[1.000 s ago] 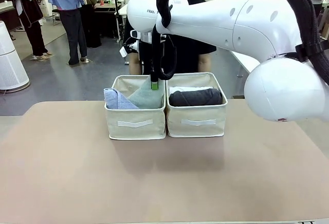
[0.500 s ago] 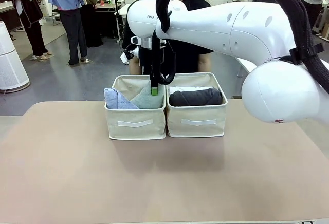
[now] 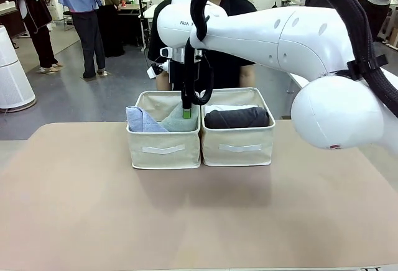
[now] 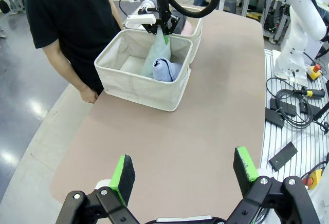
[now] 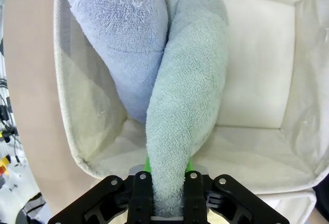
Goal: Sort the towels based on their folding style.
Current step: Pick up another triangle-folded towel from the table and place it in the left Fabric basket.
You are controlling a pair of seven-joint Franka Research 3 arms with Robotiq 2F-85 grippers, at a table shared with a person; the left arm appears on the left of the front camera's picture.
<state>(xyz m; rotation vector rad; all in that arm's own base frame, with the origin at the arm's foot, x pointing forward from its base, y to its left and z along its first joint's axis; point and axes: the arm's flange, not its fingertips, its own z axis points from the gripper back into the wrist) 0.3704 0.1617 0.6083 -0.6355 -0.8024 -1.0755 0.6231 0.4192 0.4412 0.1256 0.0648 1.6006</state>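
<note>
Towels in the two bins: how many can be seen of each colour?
Light blue towel: 1
Grey-green towel, held by the right pincer: 1
Dark grey towel: 1
White towel: 1
Total: 4 visible; any lower in the bins are hidden.

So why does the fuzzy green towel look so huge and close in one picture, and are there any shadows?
In the right wrist view the camera sits right behind the right claw, so the grey-green towel it pinches looks giant and sharp. In the front view the same towel looks small, and the two beige bins throw a soft shadow on the table. In the left wrist view the table edges bend.
</note>
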